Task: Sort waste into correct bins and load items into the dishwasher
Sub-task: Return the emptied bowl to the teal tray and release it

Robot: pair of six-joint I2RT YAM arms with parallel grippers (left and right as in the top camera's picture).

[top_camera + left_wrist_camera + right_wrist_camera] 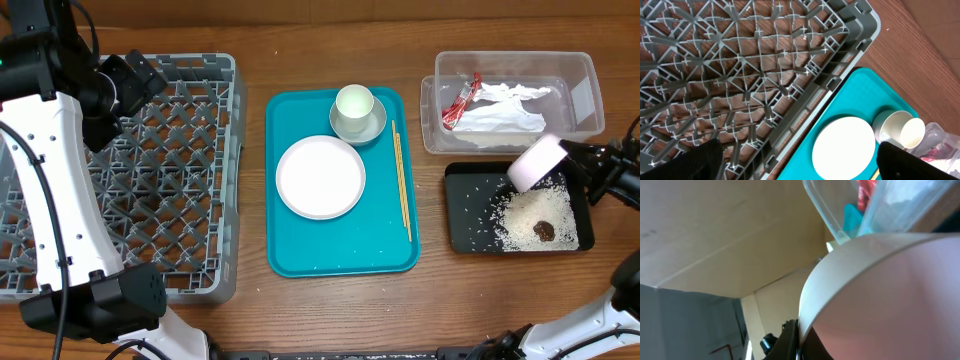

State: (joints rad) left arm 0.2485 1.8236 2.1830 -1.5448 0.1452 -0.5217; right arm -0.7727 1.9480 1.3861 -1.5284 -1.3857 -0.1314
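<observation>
Left jaws: spread wide, empty, above the large grey lattice dish rack (190, 180).
Right jaws: clenched on a pale pinkish round bowl (535, 162), tipped over the shallow black rectangular tray (460, 235).
Sorted: red snack wrapper (460, 100) and crumpled white napkin (505, 112) lie in the clear plastic tub (590, 80); white rice grains (520, 215) and brown food lump (544, 230) lie in the black tray.
Left to do: nothing racked yet; large white plate (320, 177), small bowl (358, 125) and cup (354, 102) sit on the teal tray (340, 255).
</observation>
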